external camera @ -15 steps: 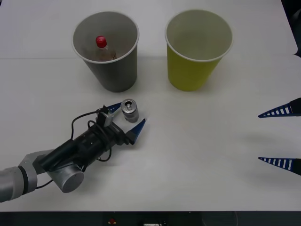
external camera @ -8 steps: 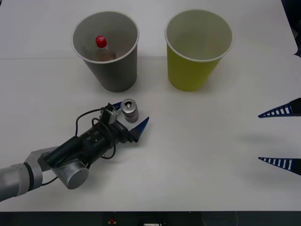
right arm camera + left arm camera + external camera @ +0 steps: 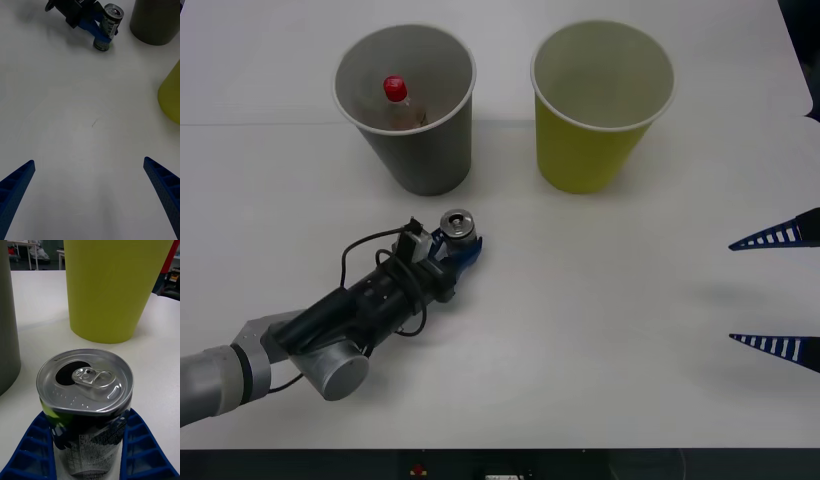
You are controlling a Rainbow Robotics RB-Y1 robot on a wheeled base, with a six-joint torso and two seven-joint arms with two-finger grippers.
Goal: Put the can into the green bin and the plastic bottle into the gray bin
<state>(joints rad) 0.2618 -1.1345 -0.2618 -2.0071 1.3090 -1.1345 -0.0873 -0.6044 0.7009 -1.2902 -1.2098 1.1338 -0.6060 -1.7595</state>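
Left pincer [image 3: 453, 248] has just clenched on the can [image 3: 457, 226].

My fingers [image 3: 35, 450], apart half a second ago, now press both sides; the can seems tilted. Bottle [image 3: 397, 100] sits in the gray bin [image 3: 425, 150], so only the green bin [image 3: 585, 150] remains. Right pincer [image 3: 777, 292] waits released.

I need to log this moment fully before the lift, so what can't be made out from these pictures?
- Plastic bottle: front view, only the red cap and shoulders show; the gray bin's wall hides the rest.
- Green bin: front view, its bottom inside is hidden by the near wall.
- Can: left wrist view, base cut off by the edge; left pincer fingers cover its sides.
- Right pincer: front view, fingertips alone, body cut off by the edge.
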